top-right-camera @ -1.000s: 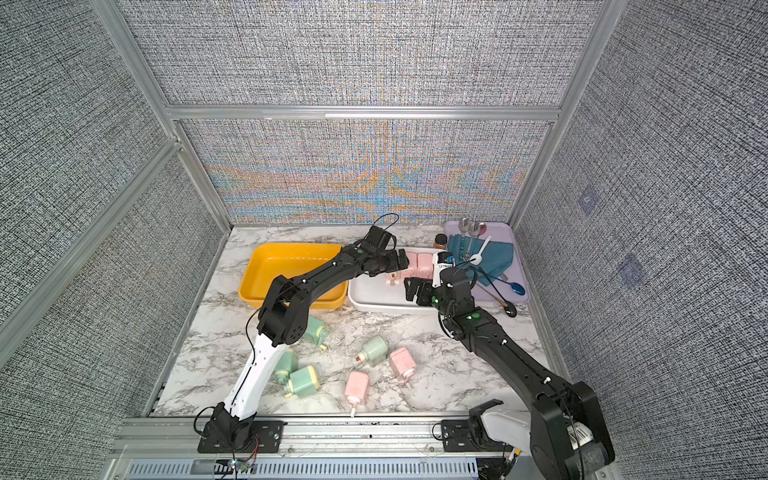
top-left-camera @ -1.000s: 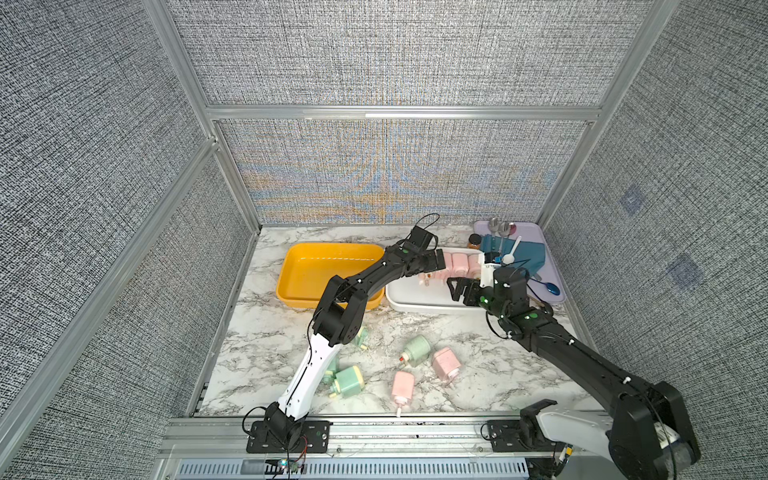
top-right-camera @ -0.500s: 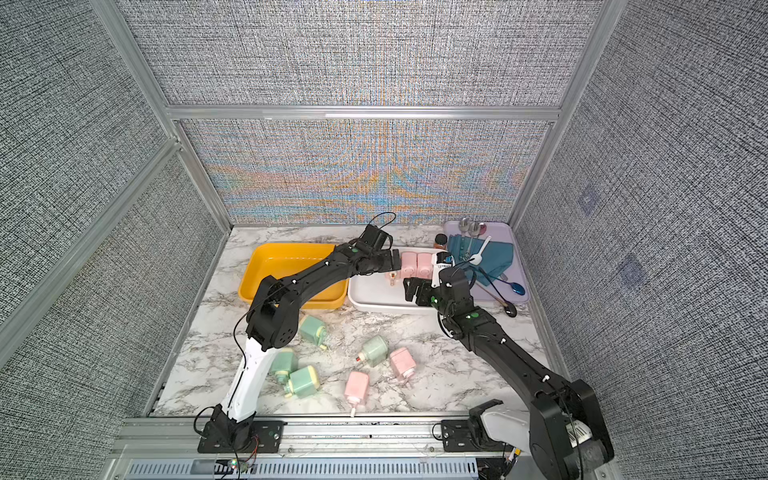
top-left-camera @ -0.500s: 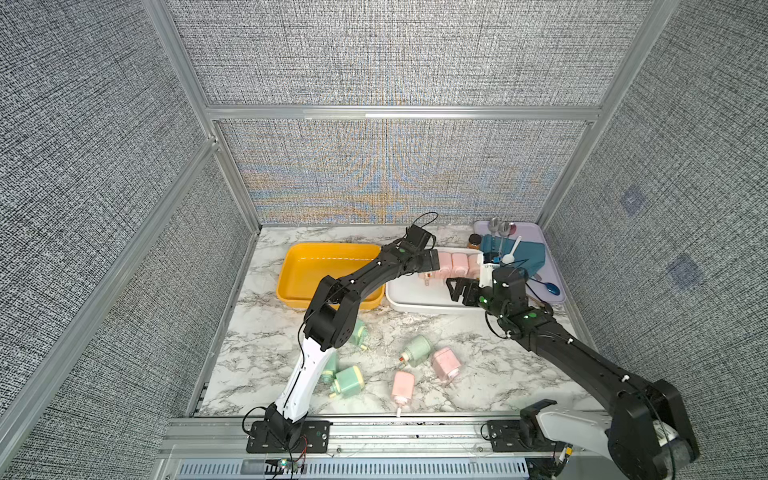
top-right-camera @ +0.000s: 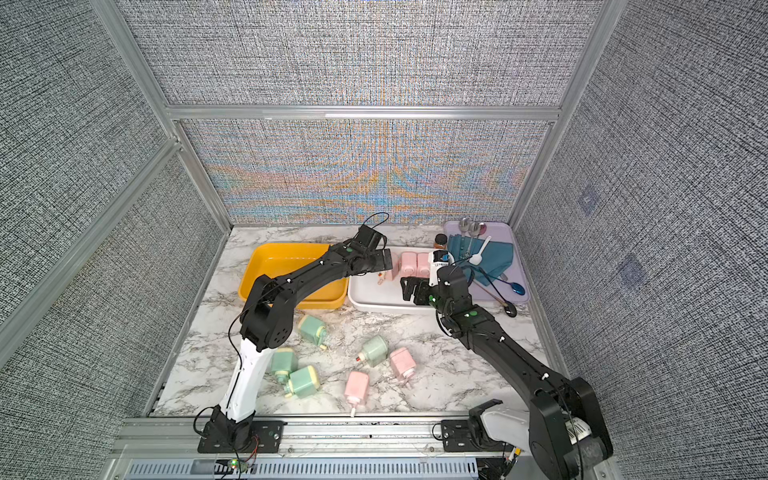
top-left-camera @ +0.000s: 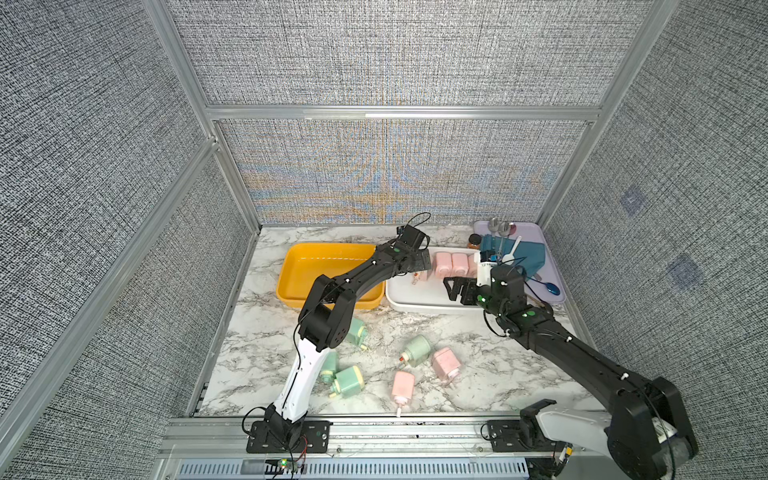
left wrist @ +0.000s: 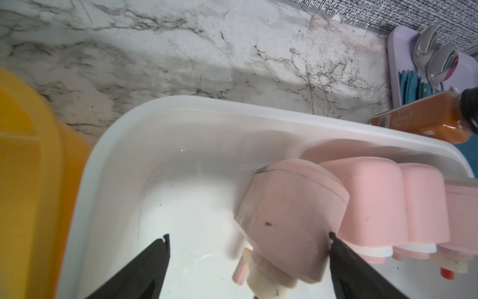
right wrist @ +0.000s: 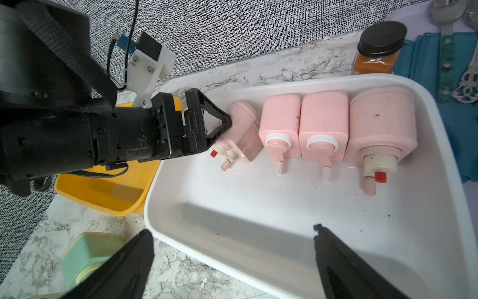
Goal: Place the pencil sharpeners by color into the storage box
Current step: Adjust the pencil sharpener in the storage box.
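Left pincer point(left wrist: 248, 235) spread by pink sharpener point(left wrist: 289, 222), right pincer point(right wrist: 232, 230) spread, marble tabletop point(top-left-camera: 498, 374), grey woven walls point(top-left-camera: 386, 54), aluminium frame point(top-left-camera: 399, 112)

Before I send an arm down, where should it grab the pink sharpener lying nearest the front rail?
Grip the pink sharpener across its boxy body, coming straight down with the jaws closing on its two long sides. It lies flat, cream neck pointing at the front rail, so stay off that end. Both sides look free; the neighbouring pink sharpener lies apart.
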Robot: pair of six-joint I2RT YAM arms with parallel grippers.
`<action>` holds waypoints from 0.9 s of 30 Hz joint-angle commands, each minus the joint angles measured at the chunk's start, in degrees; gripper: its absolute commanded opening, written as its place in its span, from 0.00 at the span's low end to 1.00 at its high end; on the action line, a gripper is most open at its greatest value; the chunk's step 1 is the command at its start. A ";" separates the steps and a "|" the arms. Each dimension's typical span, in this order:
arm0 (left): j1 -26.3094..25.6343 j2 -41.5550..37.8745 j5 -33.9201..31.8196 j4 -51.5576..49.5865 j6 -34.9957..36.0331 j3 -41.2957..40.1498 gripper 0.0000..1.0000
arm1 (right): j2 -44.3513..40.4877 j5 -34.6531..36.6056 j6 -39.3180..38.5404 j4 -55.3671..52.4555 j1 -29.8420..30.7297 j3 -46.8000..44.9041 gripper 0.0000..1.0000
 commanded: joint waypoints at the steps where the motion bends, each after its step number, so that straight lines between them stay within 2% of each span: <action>1: 0.31 -0.75 -0.80 -1.88 0.25 -1.06 0.99 | -0.08 1.49 -0.94 -0.47 0.12 0.74 0.99; 9: 0.28 -0.92 7.11 2.03 2.69 -0.41 0.99 | 0.56 2.19 -1.23 -1.32 0.26 1.54 0.99; 15: 0.27 -0.44 7.18 1.22 3.79 1.16 0.99 | 0.70 2.12 -2.24 -1.29 0.23 1.74 0.99; 18: 0.29 -1.78 5.84 0.65 5.01 0.32 0.99 | 1.08 1.16 -3.70 -1.04 0.35 1.88 0.98; 22: 0.31 -6.01 3.43 -2.37 6.90 -1.80 0.99 | 3.84 -5.51 -6.45 -0.64 0.48 2.93 0.98; 24: 0.30 -10.47 2.21 -1.68 7.64 -5.64 0.99 | 7.05 -4.49 -4.53 -1.59 1.59 6.58 0.97; 27: 0.56 -17.00 -4.42 -3.84 7.15 -10.81 1.00 | 12.31 -1.84 -1.07 0.28 4.22 9.08 0.97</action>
